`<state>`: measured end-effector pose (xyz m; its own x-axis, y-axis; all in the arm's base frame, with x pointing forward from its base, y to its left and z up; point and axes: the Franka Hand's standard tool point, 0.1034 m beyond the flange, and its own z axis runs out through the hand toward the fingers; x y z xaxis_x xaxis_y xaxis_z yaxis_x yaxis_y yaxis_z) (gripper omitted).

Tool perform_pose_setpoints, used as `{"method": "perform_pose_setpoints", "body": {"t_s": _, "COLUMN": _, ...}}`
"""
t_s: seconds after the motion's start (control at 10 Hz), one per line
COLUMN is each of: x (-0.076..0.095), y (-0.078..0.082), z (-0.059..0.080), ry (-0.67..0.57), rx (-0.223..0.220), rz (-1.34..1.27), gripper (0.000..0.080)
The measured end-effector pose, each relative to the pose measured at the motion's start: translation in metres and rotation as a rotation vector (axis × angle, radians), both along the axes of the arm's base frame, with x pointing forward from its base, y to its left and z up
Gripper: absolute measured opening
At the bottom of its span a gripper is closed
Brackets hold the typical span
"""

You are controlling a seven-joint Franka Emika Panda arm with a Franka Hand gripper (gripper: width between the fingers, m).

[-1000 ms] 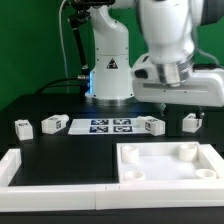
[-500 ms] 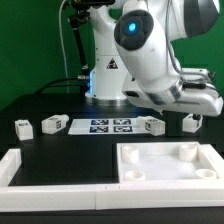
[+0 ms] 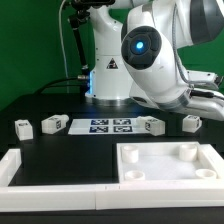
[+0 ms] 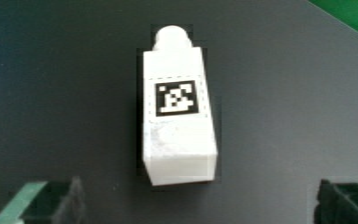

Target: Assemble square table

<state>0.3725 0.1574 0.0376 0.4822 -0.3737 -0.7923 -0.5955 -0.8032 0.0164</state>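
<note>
Plainly spread wide and gripping nothing: end effector [image 4: 194, 203], only the two dark fingertips [image 4: 43, 200] in frame in the wrist view, the rest cut off; hanging above one white leg [image 4: 176, 110] lying flat on the black bench [image 4: 51, 80], tag upward, peg end pointing away from the fingertips, clear of both; not certain from that view alone which leg. In the exterior view, fingers not to be made out behind the bulky white arm [image 3: 150, 50], itself running out of frame at the exterior view's right; just beneath it, rightmost leg [image 3: 190, 122]; in the same row across the bench's middle, second leg [image 3: 151, 124] just beside the marker board [image 3: 105, 125], third leg [image 3: 54, 125] just beside its other end, fourth leg [image 3: 22, 127] toward the bench's left edge; leg tags too small to read. Nearer the front edge, square table slab [image 3: 165, 163], sockets up, right side in view; border rail [image 3: 30, 170] along the front edge, partly out of view.
</note>
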Motion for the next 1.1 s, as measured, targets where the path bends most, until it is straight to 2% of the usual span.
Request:
{"method": "perform_pose_setpoints", "body": {"t_s": 0.1, "x": -0.012, "y": 0.008, "z": -0.009, "ry": -0.012, "rx": -0.019, "rz": 0.004, "gripper": 0.0649}}
{"method": "perform_pose_setpoints", "body": {"t_s": 0.2, "x": -0.024, "y": 0.014, "z": -0.016, "ry": -0.011, "rx": -0.019, "rz": 0.007, "gripper": 0.0649}}
{"method": "perform_pose_setpoints", "body": {"t_s": 0.4, "x": -0.041, "y": 0.018, "z": -0.029, "ry": -0.006, "rx": -0.029, "rz": -0.010, "gripper": 0.0649}}
{"method": "perform_pose_setpoints", "body": {"t_s": 0.6, "x": -0.046, "y": 0.020, "z": -0.032, "ry": 0.010, "rx": -0.023, "rz": -0.021, "gripper": 0.0649}}
{"method": "perform_pose_setpoints", "body": {"t_s": 0.8, "x": -0.046, "y": 0.020, "z": -0.032, "ry": 0.011, "rx": -0.023, "rz": -0.021, "gripper": 0.0390}}
{"method": "perform_pose_setpoints", "body": {"t_s": 0.9, "x": -0.046, "y": 0.020, "z": -0.032, "ry": 0.011, "rx": -0.022, "rz": -0.021, "gripper": 0.0390}}
{"method": "perform_pose_setpoints", "body": {"t_s": 1.0, "x": -0.046, "y": 0.020, "z": -0.032, "ry": 0.011, "rx": -0.022, "rz": -0.021, "gripper": 0.0287}}
{"method": "perform_pose_setpoints", "body": {"t_s": 1.1, "x": -0.046, "y": 0.020, "z": -0.032, "ry": 0.011, "rx": -0.022, "rz": -0.021, "gripper": 0.0287}}
